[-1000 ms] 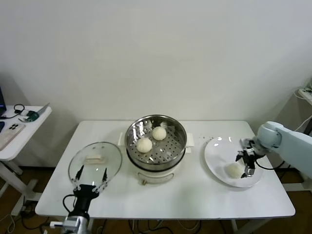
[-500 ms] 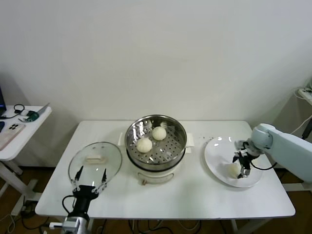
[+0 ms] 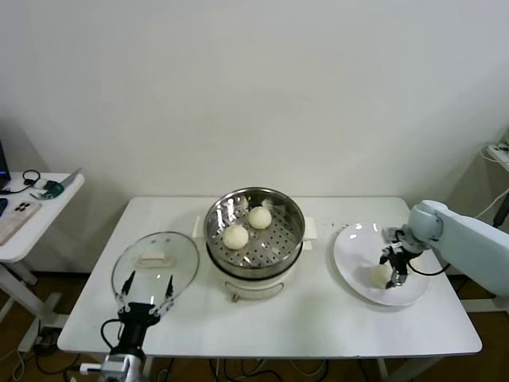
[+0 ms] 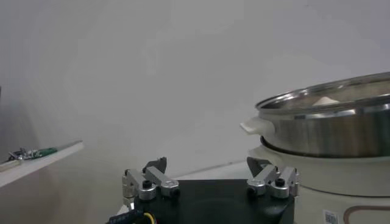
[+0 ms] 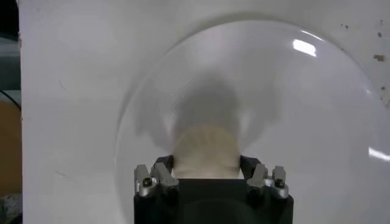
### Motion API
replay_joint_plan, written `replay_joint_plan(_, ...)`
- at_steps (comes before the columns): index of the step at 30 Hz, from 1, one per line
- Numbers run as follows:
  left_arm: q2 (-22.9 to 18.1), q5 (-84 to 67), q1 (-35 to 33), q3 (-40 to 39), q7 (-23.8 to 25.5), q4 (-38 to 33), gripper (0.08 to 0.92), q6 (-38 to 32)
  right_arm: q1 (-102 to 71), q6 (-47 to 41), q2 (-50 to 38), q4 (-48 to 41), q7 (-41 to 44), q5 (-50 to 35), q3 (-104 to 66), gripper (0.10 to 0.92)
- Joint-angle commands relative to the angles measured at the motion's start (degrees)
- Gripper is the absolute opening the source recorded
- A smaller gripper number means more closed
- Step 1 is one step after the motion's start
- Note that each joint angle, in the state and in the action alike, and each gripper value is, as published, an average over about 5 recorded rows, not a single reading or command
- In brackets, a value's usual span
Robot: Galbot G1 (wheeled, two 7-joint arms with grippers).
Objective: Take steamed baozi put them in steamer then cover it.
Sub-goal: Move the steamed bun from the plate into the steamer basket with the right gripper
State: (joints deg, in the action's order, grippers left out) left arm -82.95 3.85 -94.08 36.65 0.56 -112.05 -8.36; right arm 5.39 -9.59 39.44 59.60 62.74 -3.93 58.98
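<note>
Stainless steel catches the light on the steamer (image 3: 255, 227), which sits mid-table on its white pot base, with two steamed baozi (image 3: 235, 236) lying on the perforated floor, one nearer the front and one (image 3: 259, 217) behind it; the basket wall hides part of the floor nearest the camera. On the white plate (image 3: 355, 247) at the robot's right lies a third bun (image 3: 379, 275), and the right gripper (image 3: 393, 277) reaches down over it. In the right wrist view that bun (image 5: 205, 151) sits between the two fingers (image 5: 162, 165), its sides hard against them or very nearly so, while its lower part is cut off by the gripper body; whether the fingers are truly pressing into the dough cannot be told. What looks like a fourth bun lies on the plate, mostly hidden behind the right gripper. The cover (image 3: 155, 263), a clear glass lid with a white handle, lies flat on the table to the left of the steamer. The left gripper (image 3: 146, 290) is held well above the table's front edge, just before the lid, its fingers spread wide and holding nothing; the arm beneath is cut off by the frame. From the left wrist view only the steamer's (image 4: 332, 115) side and rim show, with a pale sliver of a bun inside.
</note>
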Motion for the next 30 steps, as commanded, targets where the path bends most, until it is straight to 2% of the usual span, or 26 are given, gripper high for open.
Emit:
replay_joint_plan(1,0.05,-0.05,-0.1,0.04,0.0,-0.09,0.823,-0.06,11.11,5.06,-0.5,4.45,1.2,-1.49,6.72,0.708)
replay_joint_plan(8,0.08,-0.04,-0.25,-0.08,0.01,-0.46,0.823,0.0,32.49,19.16,4.6,8.18,4.26,-0.09,20.53,0.707)
replay_joint_plan(15,0.12,-0.02,-0.55,-0.12,0.01,-0.72,0.823,0.01,46.25,27.29,13.0,13.6,5.45,-1.51,26.51,0.712)
replay_joint_plan(22,0.09,-0.02,-0.48,-0.67,-0.09,-0.67,0.823,0.2,46.93,30.58,21.63,17.94,6.5,-0.37,23.86,0.712)
replay_joint_plan(30,0.93,-0.07,-0.52,-1.43,-0.1,-0.87,0.823,0.53,37.89,34.92,32.22,17.03,6.93,9.41,18.14,0.712)
